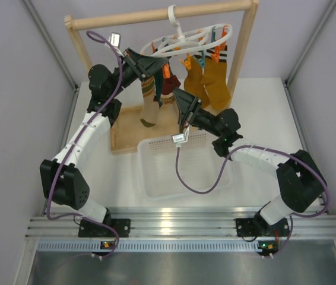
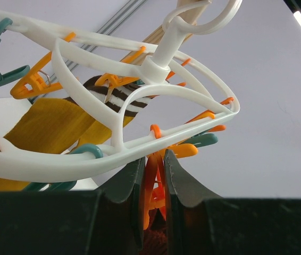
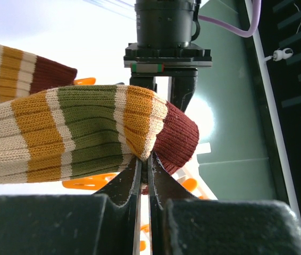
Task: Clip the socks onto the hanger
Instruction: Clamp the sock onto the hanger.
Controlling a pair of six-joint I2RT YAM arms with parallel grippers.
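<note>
The white oval hanger [image 1: 187,40] hangs by its hook from the wooden rail; its ring also shows in the left wrist view [image 2: 140,143]. My left gripper [image 1: 161,68] [image 2: 153,159] is shut on an orange clip [image 2: 151,183] under the ring. My right gripper [image 1: 181,96] [image 3: 146,159] is shut on a striped sock [image 3: 86,133] near its dark red cuff [image 1: 169,83], held up close to that clip. The other striped sock [image 1: 150,101] hangs from the hanger. Two mustard socks [image 1: 206,80] hang at the right. A dark teal sock shows.
The wooden rail frame [image 1: 242,47] stands around the hanger on a wooden tray [image 1: 123,142]. A clear plastic basket [image 1: 156,181] lies in front of it between the arms. Grey side walls close in left and right.
</note>
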